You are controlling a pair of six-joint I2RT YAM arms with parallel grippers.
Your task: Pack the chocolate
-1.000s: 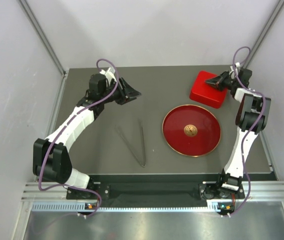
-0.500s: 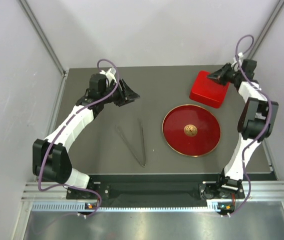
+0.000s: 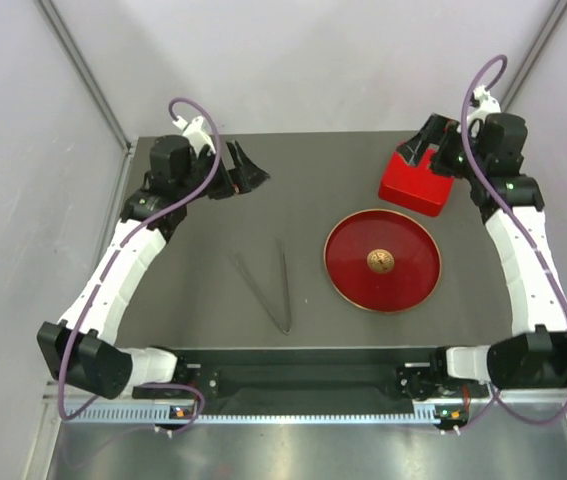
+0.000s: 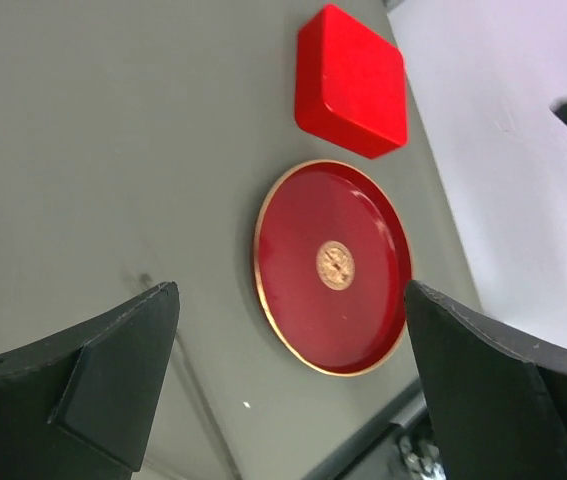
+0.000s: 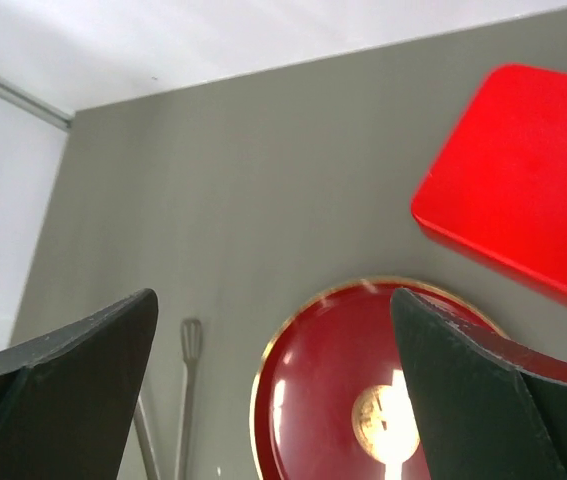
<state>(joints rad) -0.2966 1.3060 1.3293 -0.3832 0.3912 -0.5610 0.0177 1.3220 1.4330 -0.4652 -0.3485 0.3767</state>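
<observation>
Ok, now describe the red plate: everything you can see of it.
The red plate is round, shallow and glossy, deep red with a thin gold rim and a flat gold-brown emblem at its centre. It lies flat on the dark table, right of the middle. The red box sits just beyond it, apart from it, and the tongs lie to its left, not touching. Only the table touches it.

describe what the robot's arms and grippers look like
The left arm and right arm have white link shells with black joints, and a purple cable loops along each. The left gripper and right gripper are black, with broad wedge-shaped fingers.
</observation>
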